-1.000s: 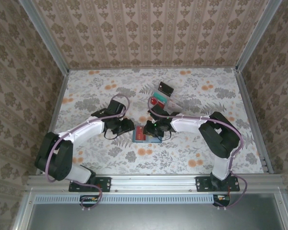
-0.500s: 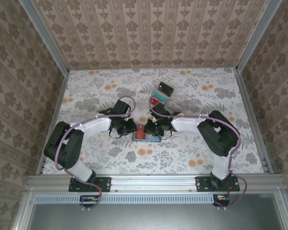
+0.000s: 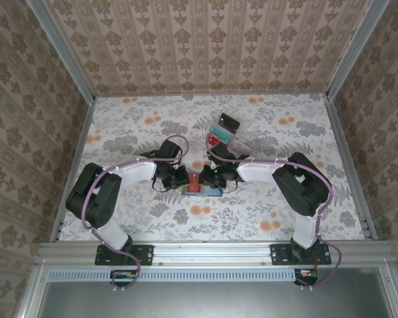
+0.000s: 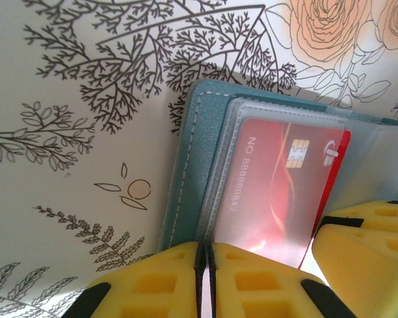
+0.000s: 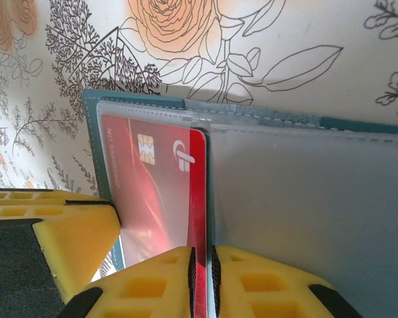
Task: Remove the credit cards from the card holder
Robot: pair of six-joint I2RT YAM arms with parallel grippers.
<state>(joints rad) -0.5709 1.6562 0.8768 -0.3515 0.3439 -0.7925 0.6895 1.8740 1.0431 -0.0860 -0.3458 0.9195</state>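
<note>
The teal card holder lies open on the flowered table between my two grippers. A red credit card with a chip sits in its clear left sleeve. In the left wrist view my left gripper is shut on the near edge of the card holder, beside the red card. In the right wrist view my right gripper is part open around the bare right edge of the red card, at the fold of the holder. From above, the left gripper and right gripper nearly touch.
A clear plastic box with red and teal contents stands just behind the right arm. A small dark item lies further back. Patterned walls and metal rails close in the table on three sides.
My left arm has swung right to the holder and its jaws have closed on the holder's left panel. The right gripper has stayed put on the card.
</note>
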